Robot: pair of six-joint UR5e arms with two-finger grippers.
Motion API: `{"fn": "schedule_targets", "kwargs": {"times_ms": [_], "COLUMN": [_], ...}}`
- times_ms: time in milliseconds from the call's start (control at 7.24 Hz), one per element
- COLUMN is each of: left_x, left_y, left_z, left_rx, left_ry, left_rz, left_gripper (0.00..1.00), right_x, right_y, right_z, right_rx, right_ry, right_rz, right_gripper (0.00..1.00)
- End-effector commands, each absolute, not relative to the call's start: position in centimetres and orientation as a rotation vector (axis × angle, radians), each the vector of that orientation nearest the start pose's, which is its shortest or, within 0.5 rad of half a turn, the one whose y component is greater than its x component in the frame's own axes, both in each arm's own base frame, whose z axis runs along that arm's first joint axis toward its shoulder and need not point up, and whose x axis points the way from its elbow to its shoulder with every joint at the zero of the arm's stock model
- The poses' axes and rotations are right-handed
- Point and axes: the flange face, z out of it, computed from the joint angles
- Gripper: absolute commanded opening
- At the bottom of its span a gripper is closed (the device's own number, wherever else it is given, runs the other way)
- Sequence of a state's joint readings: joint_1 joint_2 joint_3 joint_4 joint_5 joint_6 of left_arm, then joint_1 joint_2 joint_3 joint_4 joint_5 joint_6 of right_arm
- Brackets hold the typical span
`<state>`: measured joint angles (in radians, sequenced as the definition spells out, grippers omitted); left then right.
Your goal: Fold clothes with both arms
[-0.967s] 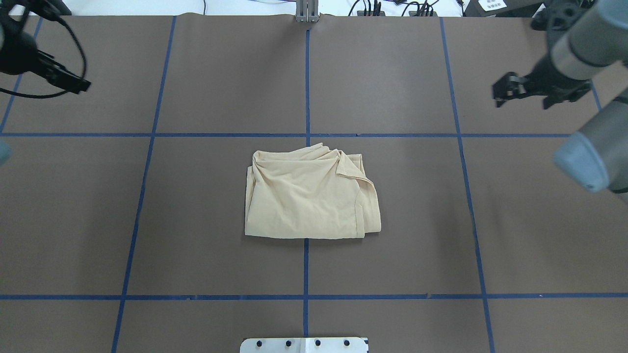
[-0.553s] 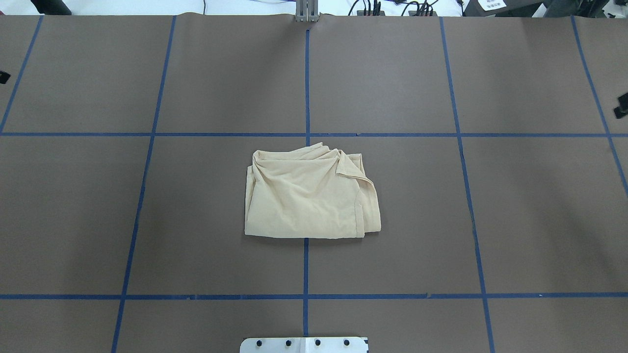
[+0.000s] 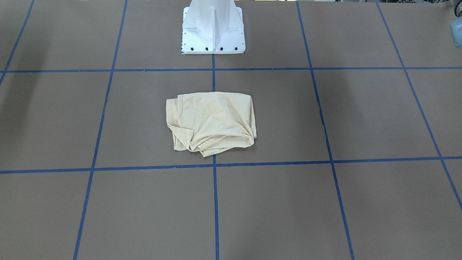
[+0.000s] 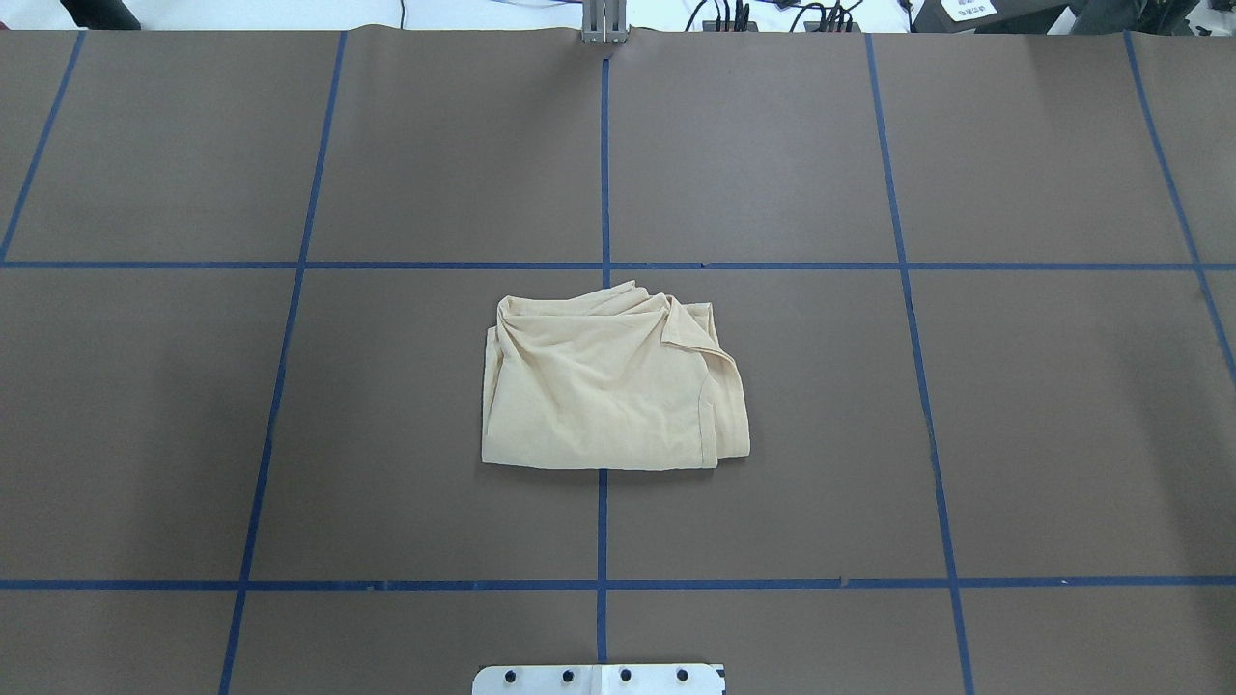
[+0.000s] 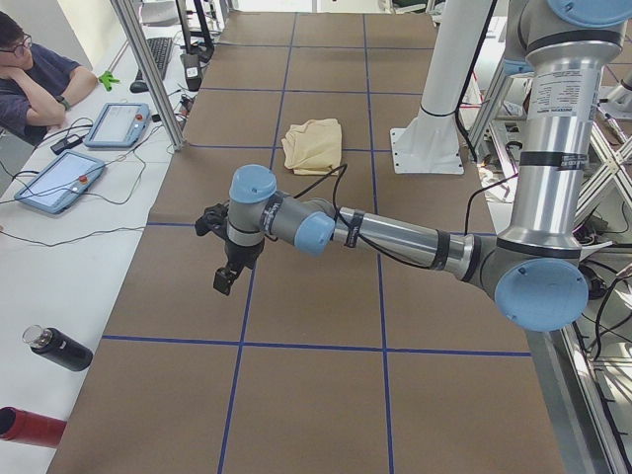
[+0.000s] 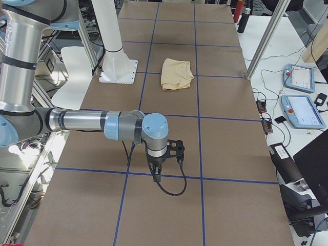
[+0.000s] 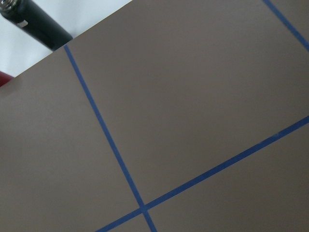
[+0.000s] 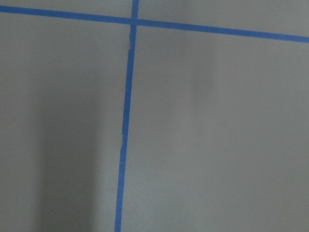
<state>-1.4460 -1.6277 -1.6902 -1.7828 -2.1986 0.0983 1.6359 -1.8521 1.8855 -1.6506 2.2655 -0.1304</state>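
Table (image 4: 386,145), shirt (image 4: 603,386) far from left hand (image 5: 224,279), right hand (image 6: 156,172)

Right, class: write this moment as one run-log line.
shirt: folded bundle, table centre | left pincer: away from shirt, jaws unclear | right pincer: away from shirt, jaws unclear

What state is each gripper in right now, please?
Left gripper: cannot be told; only a side view shows it.
Right gripper: cannot be told, likewise.

The silver-grey tubular left arm (image 5: 395,235) and right arm (image 6: 82,121) are capped with light-blue round joint covers (image 5: 253,184). Black cables (image 6: 174,194) are run to the black two-finger left tool (image 5: 225,279) and right tool (image 6: 156,175). The white pedestal base (image 3: 213,39) is fixed with dark screws (image 3: 206,48).
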Motion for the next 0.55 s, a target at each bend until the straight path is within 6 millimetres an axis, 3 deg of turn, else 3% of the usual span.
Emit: {"fn": "schedule_targets", "kwargs": {"times_ms": [0,138,276,415], "left_x": [-2.6,-3.5,-5.8,-7.2], "left_y": [-51.4,-50.0,-48.4,-47.3], "left_z": [59.8,61.2,62.5,63.0], "left_rx": [0.198,0.189,0.19,0.188], "left_ry": [0.707,0.714,0.729,0.787], "left_rz": [0.309,0.335,0.295,0.24], "left_gripper": [1.0,1.0,1.0,1.0], "right_x": [8.2,6.6,5.2,4.9], "right_y": [-36.7,-37.5,-38.3,-38.6], "right_z": [63.9,63.2,62.4,62.1], "right_rx": [-0.003,-0.014,0.028,0.06], "right_ry": [-0.696,-0.695,-0.693,-0.697], "right_rz": [-0.025,-0.022,0.005,0.017], "right_gripper": [1.0,1.0,1.0,1.0]}}
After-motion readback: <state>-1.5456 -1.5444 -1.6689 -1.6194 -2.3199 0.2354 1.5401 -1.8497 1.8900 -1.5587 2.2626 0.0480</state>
